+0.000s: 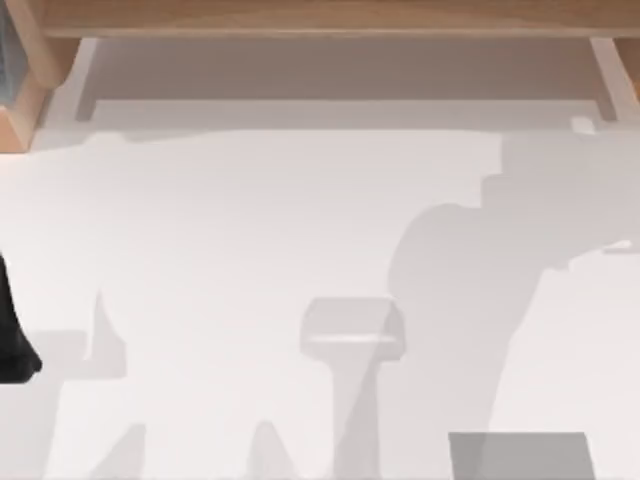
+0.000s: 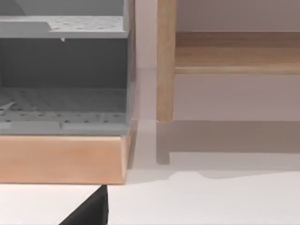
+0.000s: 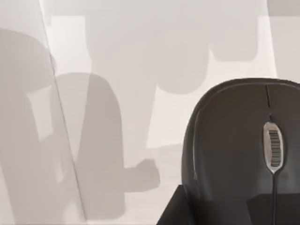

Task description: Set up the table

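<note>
Spreading smooth and white, table [image 1: 250, 230] meets pale wooden boards [image 1: 330, 15].

table [image 1: 250, 230] | big flat white top, smooth | light wood boards along far edge

At the nine o'clock edge of the top view, a dark part of the left arm [image 1: 12, 345] shows low over the worktop. A black corner of the left gripper [image 2: 91, 211] shows in its wrist view.
</note>
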Controlling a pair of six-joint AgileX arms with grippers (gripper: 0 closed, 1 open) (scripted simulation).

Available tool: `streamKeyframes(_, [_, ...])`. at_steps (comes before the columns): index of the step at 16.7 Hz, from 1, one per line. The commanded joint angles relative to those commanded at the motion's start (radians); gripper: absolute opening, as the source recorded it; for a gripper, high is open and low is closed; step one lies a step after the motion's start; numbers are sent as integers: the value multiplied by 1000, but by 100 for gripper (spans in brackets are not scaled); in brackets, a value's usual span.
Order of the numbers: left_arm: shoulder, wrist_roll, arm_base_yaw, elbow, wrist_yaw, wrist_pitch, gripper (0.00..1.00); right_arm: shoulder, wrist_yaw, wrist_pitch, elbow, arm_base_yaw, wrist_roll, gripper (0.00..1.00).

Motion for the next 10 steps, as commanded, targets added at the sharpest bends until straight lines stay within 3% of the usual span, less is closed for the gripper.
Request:
streamKeyframes(6, [0, 0, 0, 0, 0, 0, 100, -481, -65, 15, -298, 90, 329, 0])
streamKeyframes(10, [0, 0, 0, 0, 0, 0, 100, -679, -101, 62, -515, 223, 461, 0])
